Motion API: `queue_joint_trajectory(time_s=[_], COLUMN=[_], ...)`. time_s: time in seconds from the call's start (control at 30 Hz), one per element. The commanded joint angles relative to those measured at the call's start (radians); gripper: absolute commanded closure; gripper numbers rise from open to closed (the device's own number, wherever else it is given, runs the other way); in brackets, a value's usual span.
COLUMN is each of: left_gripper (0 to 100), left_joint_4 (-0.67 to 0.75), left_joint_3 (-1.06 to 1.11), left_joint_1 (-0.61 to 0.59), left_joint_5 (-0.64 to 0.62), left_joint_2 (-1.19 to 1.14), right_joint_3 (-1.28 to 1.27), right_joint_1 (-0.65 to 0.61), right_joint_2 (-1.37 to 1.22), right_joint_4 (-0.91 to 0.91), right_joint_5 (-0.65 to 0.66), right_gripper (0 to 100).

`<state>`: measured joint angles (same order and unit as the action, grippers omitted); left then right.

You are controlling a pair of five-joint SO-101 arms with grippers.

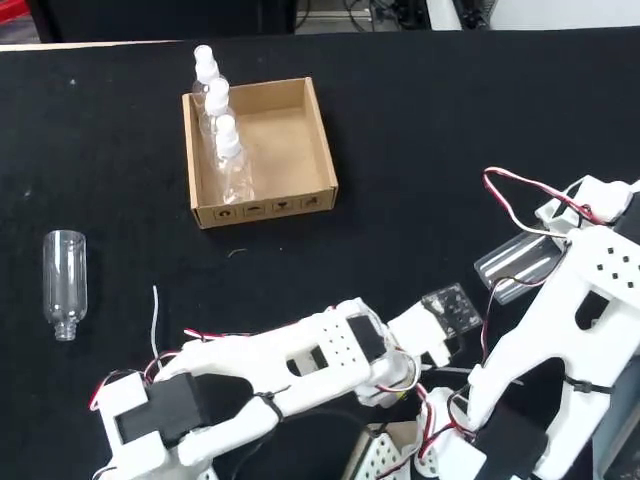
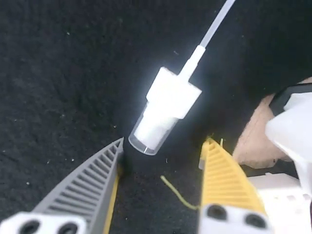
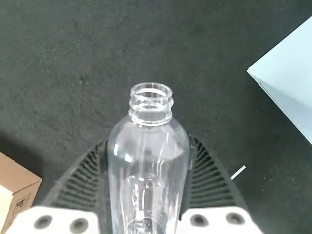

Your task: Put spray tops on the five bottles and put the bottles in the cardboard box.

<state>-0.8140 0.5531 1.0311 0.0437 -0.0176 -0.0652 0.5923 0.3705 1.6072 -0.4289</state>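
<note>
Bottle, open-necked, sits clamped between the fingers of the right pincer above the black cloth, with a pale blue sheet off to one side. The left pincer is spread wide just over the cloth, and a spray top lies just ahead of its tips, tube pointing away. Well beyond both pincers, three capped bottles stand along one wall of the box, a bare bottle lies on the cloth far from either, and cables show past the table's far edge.
</note>
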Motion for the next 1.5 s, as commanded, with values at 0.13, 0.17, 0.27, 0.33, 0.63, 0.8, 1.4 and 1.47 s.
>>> queue_joint_trajectory(time_s=[0.13, 0.17, 0.27, 0.33, 0.63, 0.8, 1.4, 1.47], left_gripper=[77, 77, 77, 77, 81, 89, 96, 96], left_joint_4=[0.028, 0.029, 0.031, 0.031, 0.02, 0.025, -0.13, -0.17], left_joint_3=[-0.068, -0.068, -0.068, -0.073, -0.133, -0.133, -0.156, -0.15], left_joint_1=[-0.013, -0.013, -0.013, -0.01, -0.004, -0.001, -0.01, -0.012], left_joint_5=[0.014, 0.014, 0.014, 0.014, 0.014, 0.014, 0.009, 0.014], left_joint_2=[0.002, 0.002, -0.002, -0.025, -0.133, -0.135, -0.133, -0.133], right_joint_3=[0.053, 0.053, 0.053, 0.053, 0.038, 0.038, 0.036, 0.036], right_joint_1=[-0.028, -0.028, -0.028, -0.028, -0.029, -0.029, -0.029, -0.029], right_joint_2=[0.047, 0.047, 0.047, 0.047, 0.047, 0.047, 0.047, 0.047], right_joint_4=[-0.02, -0.02, -0.02, -0.02, -0.02, -0.02, -0.017, -0.015], right_joint_5=[-0.006, -0.006, -0.006, -0.006, -0.006, -0.006, -0.006, -0.006], right_gripper=[98.8, 98.8, 98.8, 98.8, 98.8, 98.8, 98.8, 98.8])
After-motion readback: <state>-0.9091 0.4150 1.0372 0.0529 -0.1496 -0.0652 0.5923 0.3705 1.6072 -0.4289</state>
